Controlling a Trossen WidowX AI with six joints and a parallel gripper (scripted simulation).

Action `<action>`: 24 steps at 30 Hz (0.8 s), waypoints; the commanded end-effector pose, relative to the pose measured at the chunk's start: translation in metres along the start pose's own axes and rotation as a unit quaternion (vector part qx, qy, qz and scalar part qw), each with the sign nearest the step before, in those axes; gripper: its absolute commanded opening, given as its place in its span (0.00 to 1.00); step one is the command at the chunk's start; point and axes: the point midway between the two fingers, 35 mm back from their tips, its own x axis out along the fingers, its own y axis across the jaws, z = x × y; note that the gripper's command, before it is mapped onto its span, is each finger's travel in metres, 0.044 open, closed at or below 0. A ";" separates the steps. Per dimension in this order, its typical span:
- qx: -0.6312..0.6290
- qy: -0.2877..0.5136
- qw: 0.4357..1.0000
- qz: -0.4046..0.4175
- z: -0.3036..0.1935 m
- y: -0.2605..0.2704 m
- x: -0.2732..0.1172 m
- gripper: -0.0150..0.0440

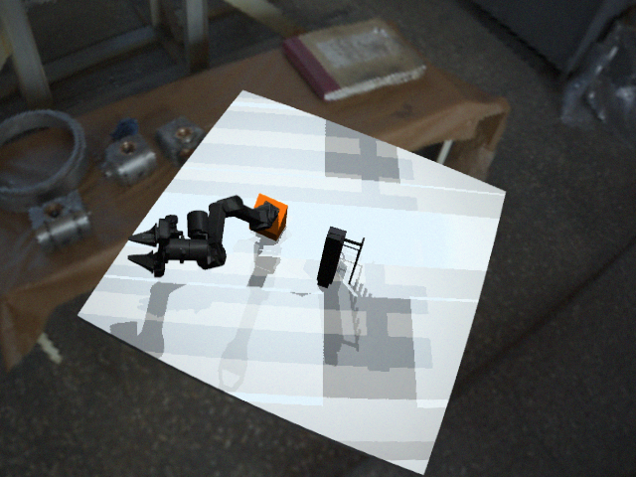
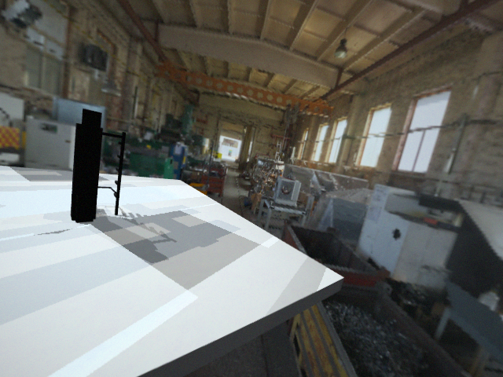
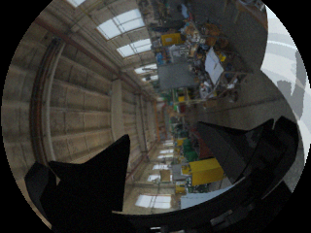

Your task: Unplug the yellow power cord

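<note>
The gripper [image 1: 129, 248] [image 3: 163, 132] is spread wide, its two black fingers well apart with nothing between them. In the top view, with 12 o'clock at the upper edge, it points to 9 o'clock from the arm [image 1: 185, 249]. The arm runs back to an orange block [image 1: 279, 211] at its foot. From there, at 4 o'clock, a tall black body [image 1: 329, 258] [image 2: 86, 174] stands upright on the pale table [image 1: 370, 431] [image 2: 244, 292] [image 3: 277, 49], a thin black frame [image 1: 357, 260] [image 2: 120, 172] along its side. It may be the power strip, though it is too dark to be sure. I cannot make out the yellow power cord or its plug in any view (black swallows most detail here).

The cord is probably light and limp, so pulling along it would mostly bend it; the stiff plug body, likely smooth plastic, is the better hold. Grip it squarely and draw straight out of the socket. An upright strip could tip under a sideways tug. Farther off, at 1 o'clock, lies a worn book [image 1: 359, 56].
</note>
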 end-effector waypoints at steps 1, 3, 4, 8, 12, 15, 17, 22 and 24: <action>-0.001 0.001 1.000 -0.001 -0.001 0.000 0.000 0.89; -0.009 0.011 1.000 -0.005 -0.007 -0.004 -0.002 0.80; -0.016 0.020 1.000 -0.008 -0.012 -0.007 -0.004 0.75; -0.058 0.077 0.995 -0.027 -0.046 -0.026 -0.017 0.58; -0.102 0.142 0.984 -0.042 -0.081 -0.045 -0.038 0.53; -0.136 0.188 0.972 -0.047 -0.106 -0.058 -0.056 0.53; -0.161 0.220 0.961 -0.048 -0.123 -0.067 -0.070 0.53; -0.217 0.296 0.929 -0.044 -0.160 -0.086 -0.108 0.53; -0.236 0.323 0.916 -0.041 -0.172 -0.092 -0.123 0.53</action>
